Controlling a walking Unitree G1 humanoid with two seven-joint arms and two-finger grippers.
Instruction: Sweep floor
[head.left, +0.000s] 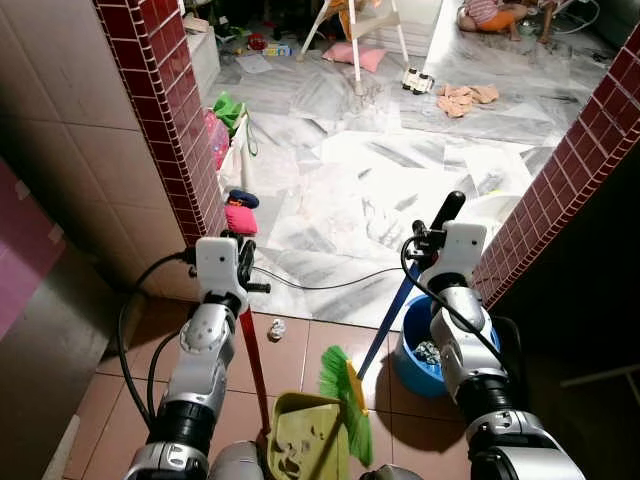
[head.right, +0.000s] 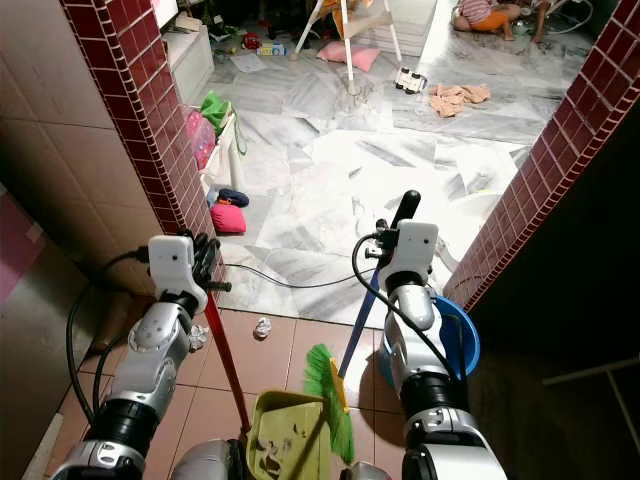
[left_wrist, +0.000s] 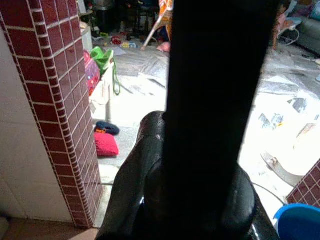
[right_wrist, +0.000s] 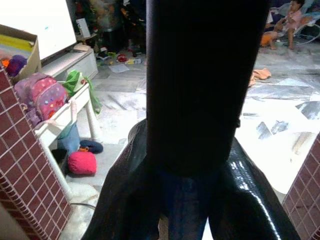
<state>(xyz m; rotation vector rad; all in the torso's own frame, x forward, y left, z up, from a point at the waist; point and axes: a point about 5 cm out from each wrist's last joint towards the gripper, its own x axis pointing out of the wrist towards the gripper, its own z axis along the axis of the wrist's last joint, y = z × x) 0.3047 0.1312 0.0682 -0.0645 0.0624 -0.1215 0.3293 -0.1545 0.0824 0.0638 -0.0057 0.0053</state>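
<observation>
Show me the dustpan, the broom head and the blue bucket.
dustpan (head.left: 300, 440), left eye view, on its yellow-green tray.
broom head (head.left: 345, 400), left eye view, on the green bristles.
blue bucket (head.right: 468, 345), right eye view, on its rim.

The dustpan (head.left: 305, 440) is cut off by the lower edge. The person (head.left: 497, 14) on the marble floor (head.left: 350, 190) is cropped by the upper edge. The blue bucket's (head.left: 420, 360) contents are too small to identify.
</observation>
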